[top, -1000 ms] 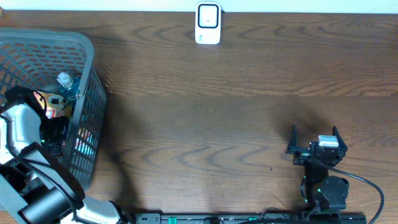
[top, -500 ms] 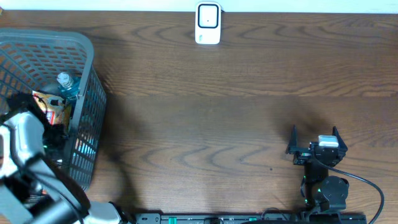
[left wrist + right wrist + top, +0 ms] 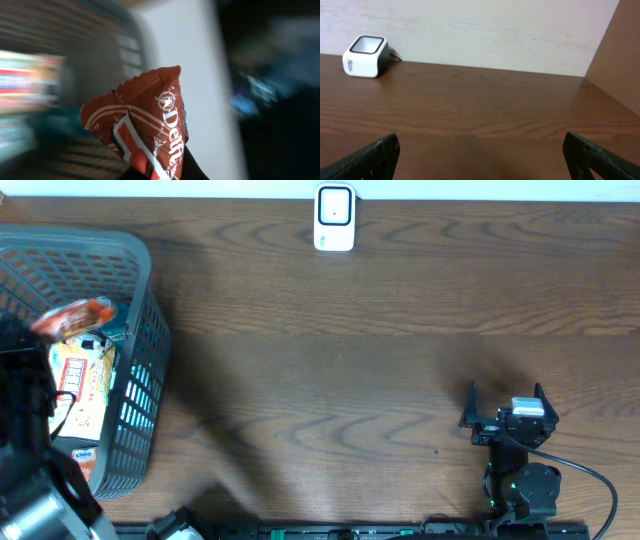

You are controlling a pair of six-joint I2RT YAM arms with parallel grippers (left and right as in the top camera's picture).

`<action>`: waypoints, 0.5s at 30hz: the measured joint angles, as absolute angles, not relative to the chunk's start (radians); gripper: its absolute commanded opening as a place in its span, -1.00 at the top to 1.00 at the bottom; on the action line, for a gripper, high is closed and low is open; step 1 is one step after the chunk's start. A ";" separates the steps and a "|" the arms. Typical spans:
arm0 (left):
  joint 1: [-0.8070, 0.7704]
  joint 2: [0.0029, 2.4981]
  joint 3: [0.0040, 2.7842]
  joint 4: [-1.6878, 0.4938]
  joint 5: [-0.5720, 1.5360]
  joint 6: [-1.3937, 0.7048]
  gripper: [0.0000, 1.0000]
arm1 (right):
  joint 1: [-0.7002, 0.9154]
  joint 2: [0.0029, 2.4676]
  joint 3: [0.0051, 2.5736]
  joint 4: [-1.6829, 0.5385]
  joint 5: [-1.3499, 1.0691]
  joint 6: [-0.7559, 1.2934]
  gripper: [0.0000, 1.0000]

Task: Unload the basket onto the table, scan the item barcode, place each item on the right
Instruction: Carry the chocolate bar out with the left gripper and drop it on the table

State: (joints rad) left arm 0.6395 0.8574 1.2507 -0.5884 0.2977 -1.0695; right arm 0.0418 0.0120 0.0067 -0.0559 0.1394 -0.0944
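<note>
A red-brown snack packet (image 3: 150, 125) with white lettering fills the left wrist view, pinched at its lower end by my left gripper (image 3: 159, 172), which is shut on it. From overhead the same packet (image 3: 72, 317) shows as an orange-red blur raised over the grey basket (image 3: 150, 280), with the left arm blurred at the far left. The white barcode scanner (image 3: 334, 218) stands at the table's far edge, well to the right of the packet. It also shows in the right wrist view as the scanner (image 3: 365, 49). My right gripper (image 3: 505, 405) rests open at the front right, with nothing between its fingers (image 3: 382, 155).
Inside the basket lie a flat orange-and-white pack (image 3: 82, 385) and a blue-labelled item (image 3: 83, 452). A pale wall runs behind the scanner. Brown wood tabletop (image 3: 330, 380) stretches between the basket and the right arm.
My left gripper has shut on the snack packet inside the basket and lifted it up, with the arm swinging fast. The right arm has not moved.
</note>
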 measured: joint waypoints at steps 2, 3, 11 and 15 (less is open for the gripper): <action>0.595 0.809 1.256 -0.506 0.470 -1.074 0.85 | 0.042 0.012 0.007 -0.056 0.140 -0.094 -0.99; 0.573 0.803 1.256 -0.498 0.506 -1.074 0.85 | 0.042 0.012 0.007 -0.056 0.140 -0.094 -0.99; 0.072 0.918 1.250 -0.596 0.519 -0.994 0.85 | 0.043 0.012 0.007 -0.056 0.140 -0.094 -0.99; -0.190 1.098 1.250 -0.593 0.347 -0.976 0.85 | 0.043 0.012 0.007 -0.056 0.140 -0.094 -0.99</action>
State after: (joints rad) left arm -0.1902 1.0985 1.2499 -0.5930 0.3473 -0.9764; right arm 0.0429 0.0124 0.0067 -0.0563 0.1398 -0.0944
